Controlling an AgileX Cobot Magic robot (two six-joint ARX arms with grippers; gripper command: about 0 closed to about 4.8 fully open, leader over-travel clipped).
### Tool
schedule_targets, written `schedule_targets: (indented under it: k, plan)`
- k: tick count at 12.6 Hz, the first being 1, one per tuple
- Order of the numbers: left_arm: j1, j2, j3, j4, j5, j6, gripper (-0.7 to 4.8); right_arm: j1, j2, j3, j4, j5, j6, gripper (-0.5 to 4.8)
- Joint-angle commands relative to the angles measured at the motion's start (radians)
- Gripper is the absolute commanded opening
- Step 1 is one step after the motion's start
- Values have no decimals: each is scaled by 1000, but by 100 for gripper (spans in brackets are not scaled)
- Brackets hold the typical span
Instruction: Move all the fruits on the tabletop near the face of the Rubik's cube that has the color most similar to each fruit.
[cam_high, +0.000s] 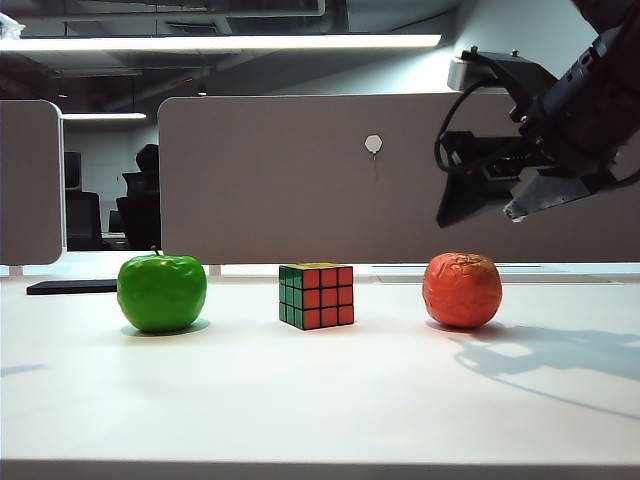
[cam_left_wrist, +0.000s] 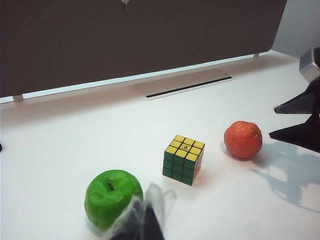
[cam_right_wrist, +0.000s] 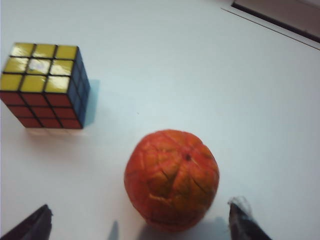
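An office: grey desk partition (cam_high: 300, 180) behind the white worktop (cam_high: 300, 400), ceiling strip lights (cam_high: 220, 42), a dark office chair (cam_high: 140, 205).

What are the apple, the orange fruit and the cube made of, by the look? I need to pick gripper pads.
Apple: probably plastic or wax, since its green skin is very glossy with hard highlights. Orange fruit: matte, wrinkled, cracked-looking skin; real or imitation, unclear. Cube: likely hard plastic, with shiny colored tiles in a black grid. The open right gripper hovers over the orange fruit.
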Motion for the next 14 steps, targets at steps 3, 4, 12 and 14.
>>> schedule_targets:
  k: [3, 4, 12, 14]
  plan:
    - [-1, 0, 3, -3, 1, 1, -5, -29, 103, 4, 77, -143, 38, 479]
    - [-1, 0, 3, -3, 1, 1, -5, -31, 108, 4, 81, -144, 38, 479]
    - [-1, 0, 3, -5, 1, 1, -5, -40, 199, 5, 174, -156, 53, 479]
    - [-1, 0, 3, -5, 1, 1, -5, -40, 199, 5, 197, -163, 53, 457]
